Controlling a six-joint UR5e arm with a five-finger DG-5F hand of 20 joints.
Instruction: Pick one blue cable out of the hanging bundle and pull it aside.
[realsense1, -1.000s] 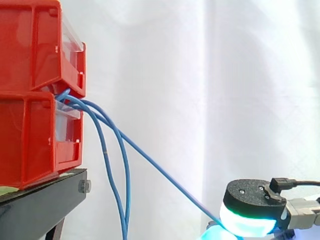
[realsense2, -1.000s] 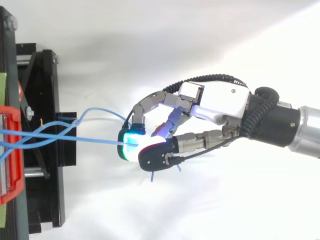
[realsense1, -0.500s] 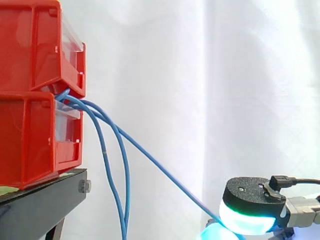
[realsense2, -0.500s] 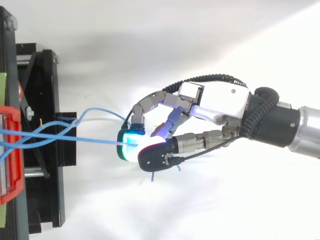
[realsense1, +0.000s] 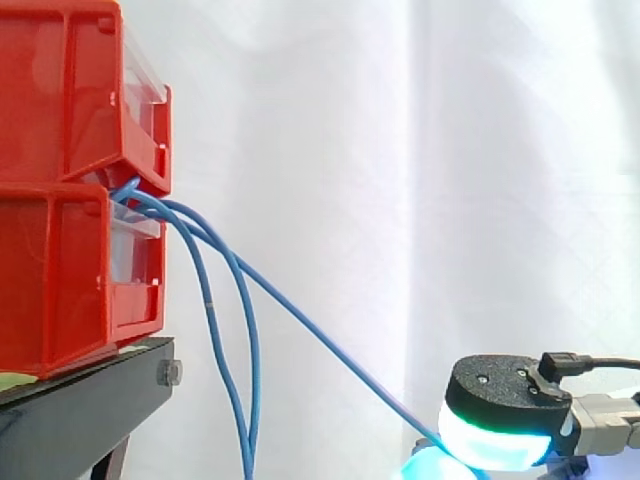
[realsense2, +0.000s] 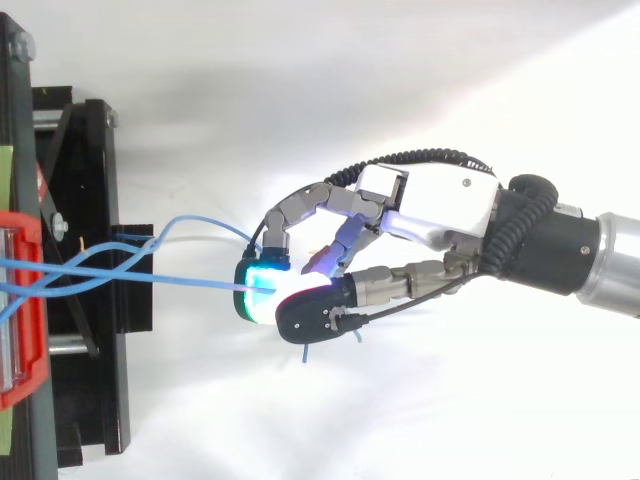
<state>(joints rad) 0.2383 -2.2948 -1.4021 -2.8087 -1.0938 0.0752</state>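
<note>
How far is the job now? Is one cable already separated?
Done: one blue cable runs taut from the red bins to the hand, apart from the other cables hanging down. In hand: the fingers pinch it. Left: perhaps pulling it farther aside.

I see a black stand (realsense1: 90, 405) carrying two red bins, stacked. The lower bin (realsense1: 60, 280) sits directly on the stand's top, and the upper bin (realsense1: 70, 90) rests on the lower one.
</note>
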